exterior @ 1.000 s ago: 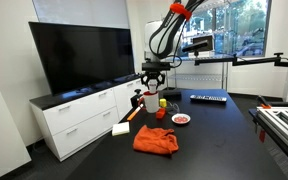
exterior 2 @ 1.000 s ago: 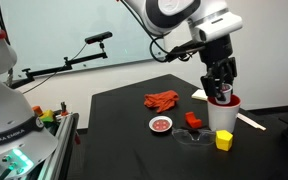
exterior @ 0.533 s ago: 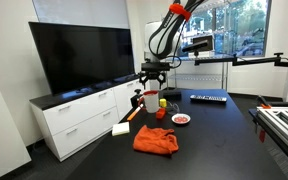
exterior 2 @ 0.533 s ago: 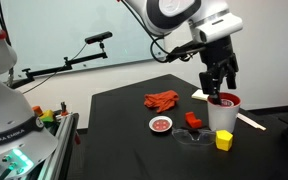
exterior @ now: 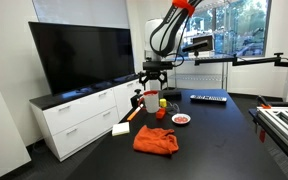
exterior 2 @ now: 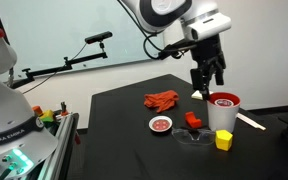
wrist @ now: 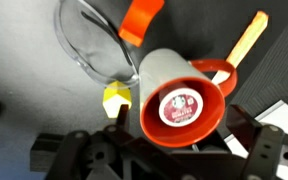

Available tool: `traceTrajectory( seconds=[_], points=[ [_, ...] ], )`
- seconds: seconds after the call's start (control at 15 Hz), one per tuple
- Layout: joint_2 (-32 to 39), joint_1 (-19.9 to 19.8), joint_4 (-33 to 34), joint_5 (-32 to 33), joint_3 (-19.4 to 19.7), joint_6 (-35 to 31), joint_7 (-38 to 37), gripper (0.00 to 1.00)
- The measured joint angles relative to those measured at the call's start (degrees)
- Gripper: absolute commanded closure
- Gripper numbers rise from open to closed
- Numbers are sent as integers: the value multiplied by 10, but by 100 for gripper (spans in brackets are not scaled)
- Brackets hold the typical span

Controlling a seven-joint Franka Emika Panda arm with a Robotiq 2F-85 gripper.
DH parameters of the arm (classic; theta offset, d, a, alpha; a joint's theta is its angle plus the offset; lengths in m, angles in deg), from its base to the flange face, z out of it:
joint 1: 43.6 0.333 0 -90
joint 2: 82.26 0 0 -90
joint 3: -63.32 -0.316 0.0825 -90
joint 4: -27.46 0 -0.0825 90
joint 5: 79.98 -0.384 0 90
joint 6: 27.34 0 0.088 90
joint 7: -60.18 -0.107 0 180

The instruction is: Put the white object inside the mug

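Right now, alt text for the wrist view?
Looking down into a white mug with a red interior and handle; a round white-and-red object lies at its bottom. Around it on the dark table: a yellow block, clear safety glasses, a wooden stick. The open claw frames the lower edge.

Legible text: none we can read. The white object point(wrist: 181, 104) inside the mug point(wrist: 167, 68) bears red print, too blurred.

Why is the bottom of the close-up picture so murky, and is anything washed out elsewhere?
Wrist view: the mug is sharp, but the gripper at the bottom is dark and soft, very near the lens. In an exterior view, the window behind the arm is washed out.
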Motion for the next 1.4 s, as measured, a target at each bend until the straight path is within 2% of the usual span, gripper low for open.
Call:
traceTrajectory(
  seconds=[0.27,0.53,0.93,1.4],
  points=[
    [-109,1,-110,-21,-44,40,100,0],
    [-205,0,-189,-22,-59,104,206,0],
    [-266,-1,-227,-19,-65,168,352,0],
    [-279,-2,-239,-18,-68,169,422,0]
  ],
)
